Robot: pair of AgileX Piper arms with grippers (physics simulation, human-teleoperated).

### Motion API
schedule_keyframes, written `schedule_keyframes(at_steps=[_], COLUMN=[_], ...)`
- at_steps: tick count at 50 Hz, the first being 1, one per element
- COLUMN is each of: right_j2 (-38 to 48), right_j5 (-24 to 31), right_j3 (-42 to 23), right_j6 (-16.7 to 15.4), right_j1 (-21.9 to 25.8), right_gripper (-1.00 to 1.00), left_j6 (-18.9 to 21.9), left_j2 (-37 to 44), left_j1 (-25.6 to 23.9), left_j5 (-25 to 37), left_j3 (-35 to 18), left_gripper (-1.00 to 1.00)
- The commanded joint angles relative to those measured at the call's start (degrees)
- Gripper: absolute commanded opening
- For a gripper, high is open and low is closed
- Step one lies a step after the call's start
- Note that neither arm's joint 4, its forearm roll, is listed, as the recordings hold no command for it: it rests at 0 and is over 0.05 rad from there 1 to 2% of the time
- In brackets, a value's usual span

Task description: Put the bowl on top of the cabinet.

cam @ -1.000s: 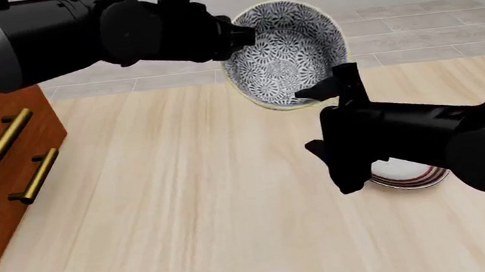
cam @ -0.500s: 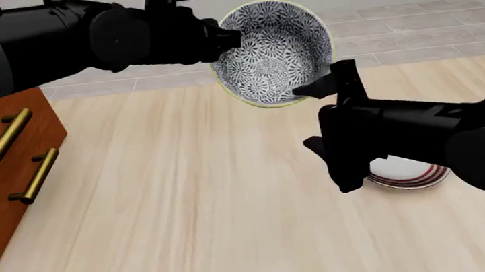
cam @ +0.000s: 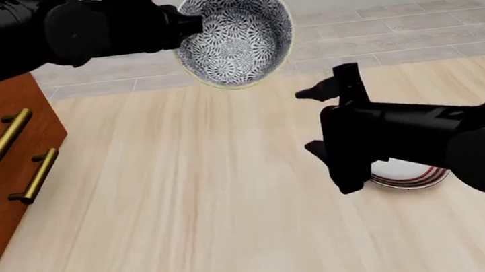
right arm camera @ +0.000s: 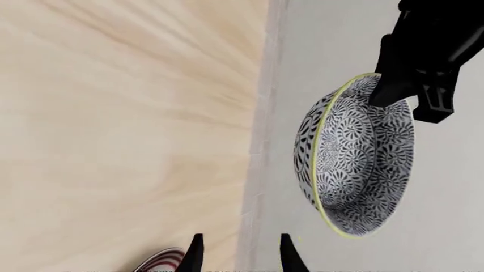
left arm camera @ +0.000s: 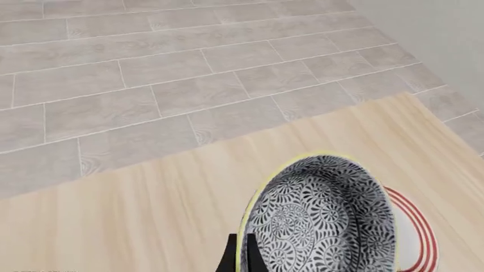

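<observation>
1. Left tool (cam: 190, 25) pinches the bowl (cam: 234, 33) by its rim, holding it tipped on edge in the air above the tabletop's (cam: 186, 203) far side.
2. Right tool (right arm camera: 238, 252) hangs spread and empty over a red-ringed plate (cam: 406, 177).
3. At the left stands the cabinet (cam: 2, 161), well apart from the bowl.

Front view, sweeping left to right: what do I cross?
Cabinet → bowl, held up by the left gripper → right gripper → plate, mostly hidden behind the right arm.
</observation>
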Motion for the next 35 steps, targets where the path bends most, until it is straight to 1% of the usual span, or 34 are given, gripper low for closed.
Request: schedule_keyframes(at_steps=[1, 7, 11, 15, 18, 19, 21, 23, 25, 26, 29, 32, 33, 35], right_j2=[0.0, 0.0, 0.0, 0.0, 0.0, 0.0, 0.0, 0.0, 0.0, 0.0, 0.0, 0.0, 0.0, 0.0], right_j5=[0.4, 0.4, 0.4, 0.4, 0.4, 0.4, 0.4, 0.4, 0.4, 0.4, 0.4, 0.4, 0.4, 0.4], right_j3=[0.4, 0.4, 0.4, 0.4, 0.4, 0.4, 0.4, 0.4, 0.4, 0.4, 0.4, 0.4, 0.4, 0.4], right_j6=[0.1, 0.1, 0.1, 0.1, 0.1, 0.1, 0.1, 0.1, 0.1, 0.1, 0.1, 0.1, 0.1, 0.1], right_j1=[-0.1, -0.1, -0.1, -0.1, -0.1, -0.1, -0.1, -0.1, -0.1, -0.1, -0.1, -0.1, -0.1, -0.1], right_gripper=[1.00, 1.00, 1.00, 1.00, 1.00, 1.00, 1.00, 1.00, 1.00, 1.00, 1.00, 1.00, 1.00, 1.00], left_j6=[-0.2, -0.3, -1.8, -2.5, -2.5, -1.8, -4.1, -4.2, -5.4, -5.0, -7.1, -7.1, -8.8, -9.6], left_j2=[-1.5, -2.3, -3.4, -4.1, -4.8, -5.0, -5.7, -6.7, -7.4, -7.8, -9.0, -9.7, -10.3, -10.6], left_j1=[2.1, 2.5, 2.4, 1.9, 1.2, 0.3, 0.1, 0.3, 0.9, 0.8, 1.5, 1.7, 1.8, 1.8], left_j5=[-0.6, 0.4, 2.2, 3.6, 4.0, 4.1, 4.8, 5.0, 5.5, 5.6, 6.0, 6.0, 6.1, 6.0], left_j3=[0.2, -0.2, -1.4, -2.0, -2.3, -2.6, -2.1, -1.9, -1.5, -1.6, -1.2, -1.0, -0.5, -0.3], left_gripper=[-1.00, -1.00, -1.00, -1.00, -1.00, -1.00, -1.00, -1.00, -1.00, -1.00, -1.00, -1.00, -1.00, -1.00])
